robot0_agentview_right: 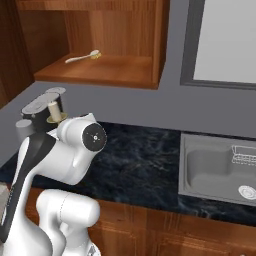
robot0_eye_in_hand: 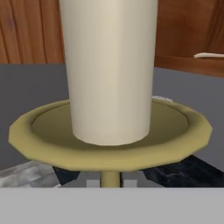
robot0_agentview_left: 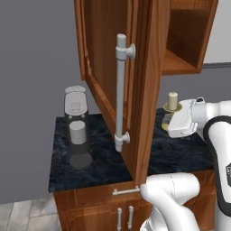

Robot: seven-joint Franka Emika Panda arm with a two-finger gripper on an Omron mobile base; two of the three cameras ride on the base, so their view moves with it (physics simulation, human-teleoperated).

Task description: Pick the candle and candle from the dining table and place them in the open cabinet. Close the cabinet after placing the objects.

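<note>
The short, thick cream candle on a wide brass dish [robot0_eye_in_hand: 109,87] is pinched by its stem in the gripper [robot0_eye_in_hand: 110,181], held above the black marble counter [robot0_agentview_left: 94,158]. The reddish-brown wooden wall cabinet [robot0_agentview_right: 100,67] is seen above it, a pale brush [robot0_agentview_right: 82,57] lying on its shelf. Left of the candle stand the open panelled door [robot0_agentview_left: 140,90] and, further left, a grey coffee machine [robot0_agentview_left: 76,117].

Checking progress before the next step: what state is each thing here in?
Cabinet door: swung open.
Cabinet shelf: holds a brush, no candle yet.
Candle: upright on its brass dish, lifted above the counter.
Pincer: shut on the candle's stem.
Coffee machine: upright on the counter, lid on.
Sink: basin dry, a rack inside.
</note>
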